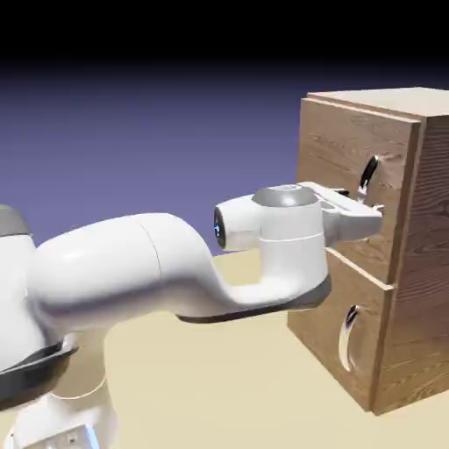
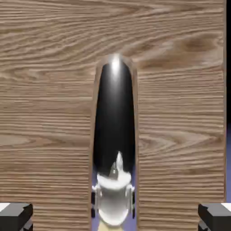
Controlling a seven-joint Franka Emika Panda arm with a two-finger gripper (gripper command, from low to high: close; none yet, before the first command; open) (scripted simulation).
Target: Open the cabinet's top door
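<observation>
Robot base: low at the exterior view's left, white, a strip of blue light on it (image 1: 61,425).
Arm: thick and white (image 1: 131,267), it reaches across in front of me toward the cabinet.
Gripper: open, its fingers (image 2: 16,216) spread wide on either side of the upper handle; I see a gap on both sides, so it grasps nothing.
Upper handle: curved, shiny silver with dark reflections (image 2: 115,117), upright on the top door, between the fingers.
Top door: wood-grained (image 1: 329,140), above the lower one, looking closed against the cabinet.
Lower door: closed too (image 1: 320,316), with its own curved silver handle (image 1: 348,340).
Cabinet: tall, brown (image 1: 430,219), standing at the exterior view's right on the tan tabletop (image 1: 210,377).
Backdrop: blue-violet, fading to black higher up (image 1: 149,131).
</observation>
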